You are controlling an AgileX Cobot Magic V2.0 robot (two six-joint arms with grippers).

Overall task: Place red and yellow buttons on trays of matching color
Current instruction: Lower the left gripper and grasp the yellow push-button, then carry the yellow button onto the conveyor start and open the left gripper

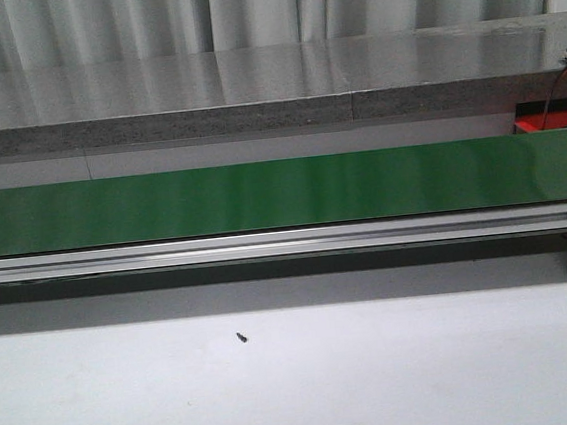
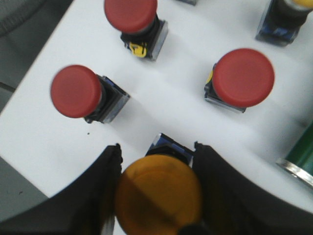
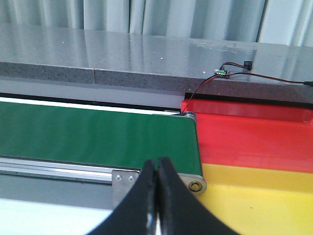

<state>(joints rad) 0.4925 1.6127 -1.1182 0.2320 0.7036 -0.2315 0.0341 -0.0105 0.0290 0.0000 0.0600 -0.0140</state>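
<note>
Through the left wrist camera I saw my left gripper (image 2: 157, 196) as two broad black fingers (image 2: 73, 205) of smooth, matte plastic, thick where they entered the picture and narrowing toward squared tips with a thin pale line along the inner edge of one. On the right wrist camera my right gripper (image 3: 157, 196) looked much slimmer: two glossy black fingers (image 3: 142, 205) that flared wide at their bases and curved up to rounded points. I could make out no screws, cables or markings on either pair.
</note>
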